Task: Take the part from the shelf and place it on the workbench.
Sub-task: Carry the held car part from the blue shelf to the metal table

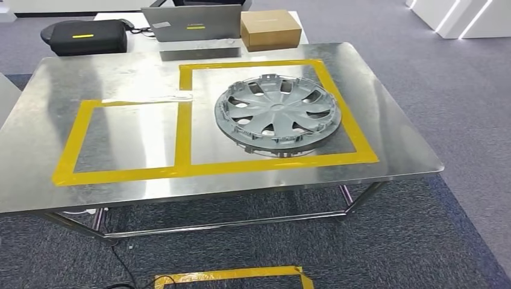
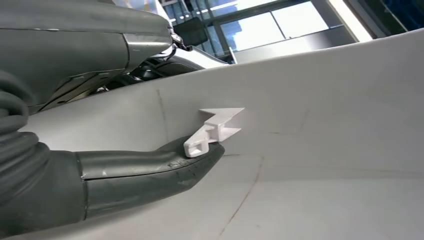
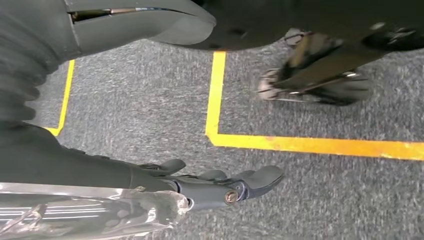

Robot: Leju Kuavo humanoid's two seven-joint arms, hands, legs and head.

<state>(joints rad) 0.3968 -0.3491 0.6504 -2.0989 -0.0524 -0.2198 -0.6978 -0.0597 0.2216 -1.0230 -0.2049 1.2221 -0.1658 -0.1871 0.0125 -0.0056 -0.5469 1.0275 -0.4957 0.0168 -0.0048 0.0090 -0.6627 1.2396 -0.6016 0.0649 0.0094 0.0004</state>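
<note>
Silver hubcap [image 1: 278, 114] lying flat on the steel worktop [image 1: 54, 102], inside the larger of two yellow tape rectangles [image 1: 343, 120], toward its far right part. Smaller taped box [image 1: 71, 141] just left of it, sharing a side. Behind the worktop: black bag [image 1: 88, 37], grey laptop [image 1: 191, 24] and brown cardboard box [image 1: 270, 29], all on a lighter table. More yellow tape [image 1: 232, 275] on the grey carpet below the near edge.

Left hand [image 2: 150, 175] up against a big white curved surface [image 2: 325, 125], thumb touching a small white clip [image 2: 212, 131] sticking out of it; fingers hidden, so can't tell whether closed or spread. Right hand [image 3: 220, 185] hanging over the carpet with yellow floor lines [image 3: 300, 144] under it, fingers loosely stretched out and apart, holding nothing.
</note>
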